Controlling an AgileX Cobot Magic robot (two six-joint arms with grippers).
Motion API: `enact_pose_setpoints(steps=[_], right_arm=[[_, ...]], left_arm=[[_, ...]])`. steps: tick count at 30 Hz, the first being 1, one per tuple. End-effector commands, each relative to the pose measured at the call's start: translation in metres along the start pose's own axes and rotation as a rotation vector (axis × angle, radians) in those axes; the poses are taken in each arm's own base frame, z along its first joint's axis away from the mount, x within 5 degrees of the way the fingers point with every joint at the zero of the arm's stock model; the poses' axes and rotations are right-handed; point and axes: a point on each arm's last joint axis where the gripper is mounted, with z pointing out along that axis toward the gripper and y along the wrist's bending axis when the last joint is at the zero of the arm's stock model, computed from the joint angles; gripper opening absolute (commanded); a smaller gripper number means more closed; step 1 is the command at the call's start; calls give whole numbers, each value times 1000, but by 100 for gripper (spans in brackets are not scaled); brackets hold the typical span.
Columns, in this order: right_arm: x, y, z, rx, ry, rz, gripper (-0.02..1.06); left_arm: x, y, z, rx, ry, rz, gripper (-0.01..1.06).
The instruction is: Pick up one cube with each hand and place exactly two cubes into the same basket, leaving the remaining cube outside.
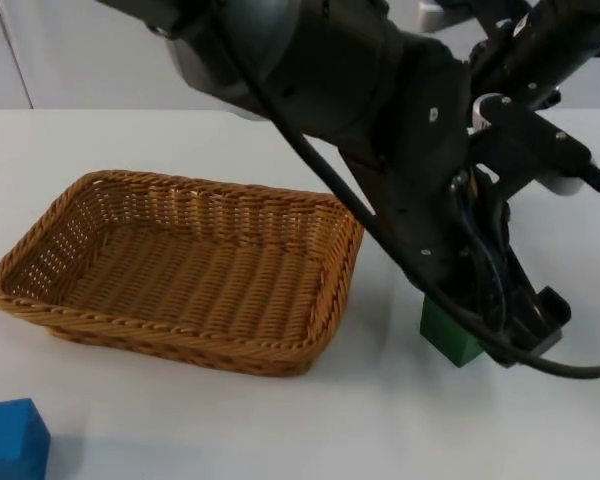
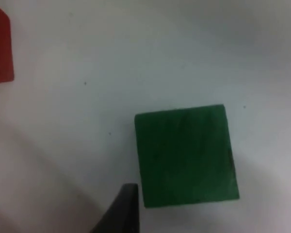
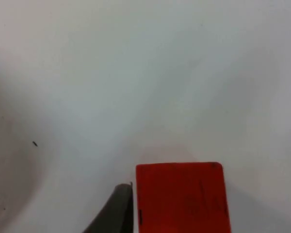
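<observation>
White table [image 1: 280,420] ends at a grey wall [image 1: 80,50]. Blue cube [image 1: 10,440] lies at the near left; basket [image 1: 40,300] stands beside it. Left gripper [image 1: 480,345] stands over the green cube [image 1: 445,335]; finger spacing cannot be told. Red cube [image 3: 182,196] sits below the right gripper's fingertip [image 3: 116,208]; spacing likewise undetermined.

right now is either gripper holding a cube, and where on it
Cannot be told. The left gripper is above the green cube, the right arm's fingertip above the red cube.
</observation>
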Motion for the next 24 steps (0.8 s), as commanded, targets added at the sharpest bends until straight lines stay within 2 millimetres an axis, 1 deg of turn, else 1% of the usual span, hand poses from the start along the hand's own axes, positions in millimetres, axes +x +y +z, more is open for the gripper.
enact_pose_setpoints(steps=[1,2,5,7,9,12,15,19,24], right_arm=[[-4,5,4,3,-31,-14,105],[-5,10,6,0,-38,-21,105],[-5,10,10,7,-57,-23,105],[-4,14,15,5,-57,-30,105],[-2,14,19,4,-51,-30,105],[1,15,23,3,-45,-29,105],[1,14,26,10,-60,-29,105],[-2,13,25,22,-90,-28,105],[-4,12,25,30,-111,-28,105]], left_arm=[[-3,2,4,-11,-28,-10,105],[-2,2,8,-12,-25,-5,105],[-1,2,14,-15,-13,4,105],[1,3,18,-16,-4,0,105],[3,5,25,-31,-6,-18,105],[6,9,30,-37,2,-21,105],[9,13,39,-45,9,-35,105],[10,15,43,-48,-1,-64,105],[10,15,46,-52,-19,-59,105]])
